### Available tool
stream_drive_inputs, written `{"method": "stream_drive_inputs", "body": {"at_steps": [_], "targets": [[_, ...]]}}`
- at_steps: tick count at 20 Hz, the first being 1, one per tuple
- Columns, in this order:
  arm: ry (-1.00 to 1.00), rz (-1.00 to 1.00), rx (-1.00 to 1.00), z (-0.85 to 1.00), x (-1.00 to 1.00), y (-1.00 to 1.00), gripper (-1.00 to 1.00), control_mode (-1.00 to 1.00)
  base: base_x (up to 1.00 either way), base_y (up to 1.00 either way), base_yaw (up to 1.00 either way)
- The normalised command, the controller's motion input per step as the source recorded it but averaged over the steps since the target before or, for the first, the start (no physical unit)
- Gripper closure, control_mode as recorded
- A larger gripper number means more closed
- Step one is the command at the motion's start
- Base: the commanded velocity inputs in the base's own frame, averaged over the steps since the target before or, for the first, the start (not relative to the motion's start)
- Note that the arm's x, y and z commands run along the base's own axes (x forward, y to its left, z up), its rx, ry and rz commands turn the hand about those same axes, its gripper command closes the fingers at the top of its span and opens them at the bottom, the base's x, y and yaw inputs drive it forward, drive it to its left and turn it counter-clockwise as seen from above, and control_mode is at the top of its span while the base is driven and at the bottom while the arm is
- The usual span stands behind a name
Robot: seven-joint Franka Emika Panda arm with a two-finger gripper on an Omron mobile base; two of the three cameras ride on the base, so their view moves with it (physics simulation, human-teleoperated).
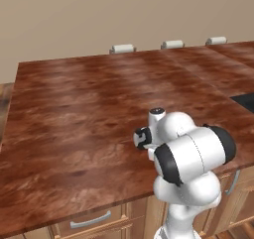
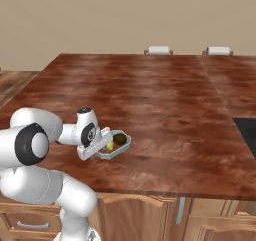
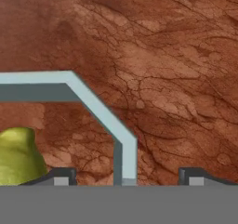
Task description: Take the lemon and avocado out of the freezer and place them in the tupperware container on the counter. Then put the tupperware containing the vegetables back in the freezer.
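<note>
Arm folded low, wrist down at the tupperware container (image 2: 116, 146) on the counter (image 2: 165, 100). The gripper (image 3: 125, 177) straddles its wall, fingers apart; lemon (image 3: 17, 156) inside.

In the left base view the arm's own white elbow and hand stand in front of the counter (image 1: 74, 114), hiding whatever lies just beyond them. In the right base view the gripper (image 2: 102, 144) covers the near end of the tub (image 2: 123, 146), and the lemon (image 2: 110, 146) shows as a small sliver beside the avocado (image 2: 119, 139). The hand view cuts the lemon (image 3: 16, 155) off at its left edge, the tub's (image 3: 100, 112) rim runs out at the left, and the fingertips (image 3: 197, 175) barely clear the bottom, one on each side of the tub's wall; whether they touch it cannot be told.
</note>
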Motion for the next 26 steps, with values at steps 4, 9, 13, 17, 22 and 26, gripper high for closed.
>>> {"method": "stream_drive_inputs", "body": {"at_steps": [4,9,13,17,22,26], "targets": [[0.0,-0.19,0.0,-0.06,-0.02,0.31,1.0,-1.0,0.0,0.0,0.0],[0.0,-0.18,0.0,0.0,-0.29,0.26,1.0,-1.0,0.0,0.0,0.0],[0.0,-0.14,0.0,0.0,-0.44,0.24,1.0,-1.0,0.0,0.0,0.0],[0.0,-0.08,0.0,0.08,-0.39,0.27,1.0,-1.0,0.0,0.0,0.0],[-0.07,0.0,-0.01,0.63,-0.25,0.27,1.0,-1.0,0.0,0.0,0.0],[-0.16,0.18,-0.03,0.99,-0.01,0.15,1.0,-1.0,0.0,0.0,0.0]]}}
